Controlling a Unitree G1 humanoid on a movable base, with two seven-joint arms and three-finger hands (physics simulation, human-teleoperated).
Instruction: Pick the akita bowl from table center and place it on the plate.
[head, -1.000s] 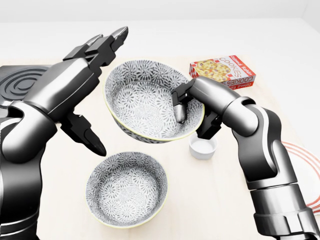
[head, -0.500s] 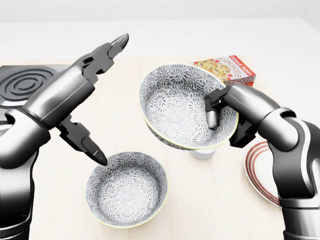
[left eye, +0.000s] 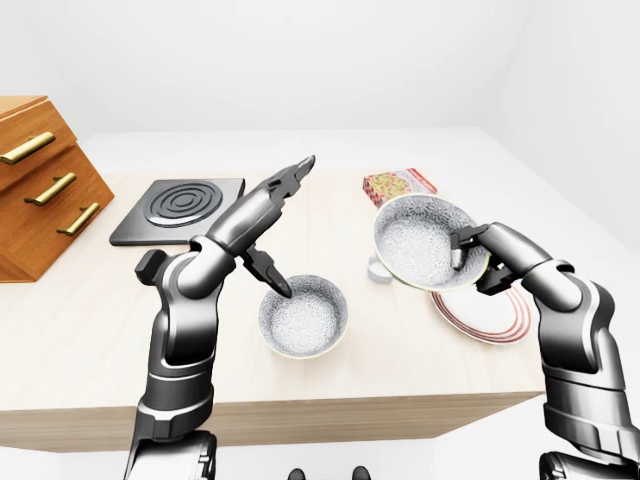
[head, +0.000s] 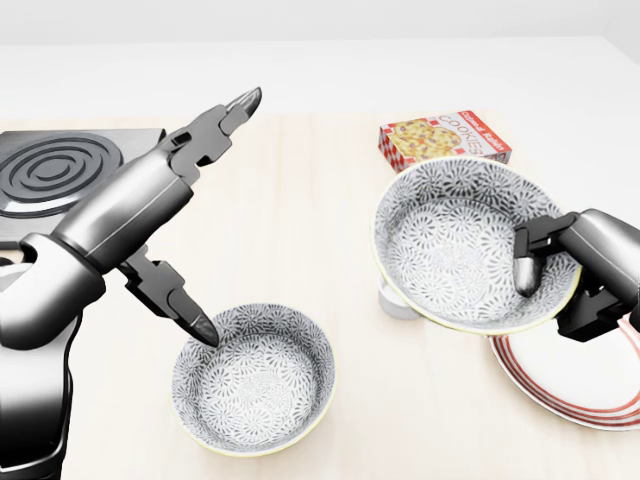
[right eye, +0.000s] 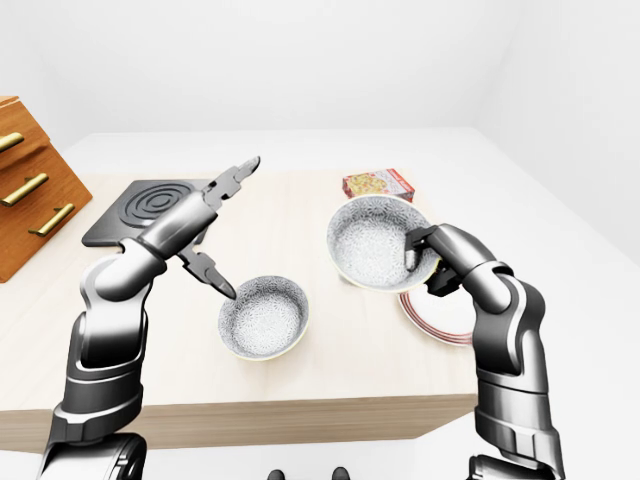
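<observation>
Closest in, a second patterned bowl (head: 255, 380) sits flat on the table (head: 300, 200), right under the lowest fingertip of the left hand (head: 170, 185). That hand is wide open and grips nothing: two fingers stretch up and away, and the third points down at the near bowl's rim, though I can't tell if it touches.

Over to the right hand (head: 590, 265), and here's the action. It's clamped on the rim of the akita bowl (head: 455, 240), with one finger (head: 527, 265) hooked inside the wall and the others tucked under the outside. The bowl is up off the table and tilted, its opening turned towards the cameras. It reaches out to the left of the hand in the head view.

Just below that hand lies the plate (head: 580, 385), white with red rings, flat on the table. The bowl's lower edge overlaps the plate's left rim in the head view, and the eye views show it held clear above.

Under the bowl's side farthest from the hand, a small white cup (head: 395, 300) peeks out.

Beyond the bowl and the right hand rests the cookie box (head: 445, 135). Past the left hand sits a black burner plate (head: 55, 170), and further left of that a wooden drawer cabinet (left eye: 40, 180).
</observation>
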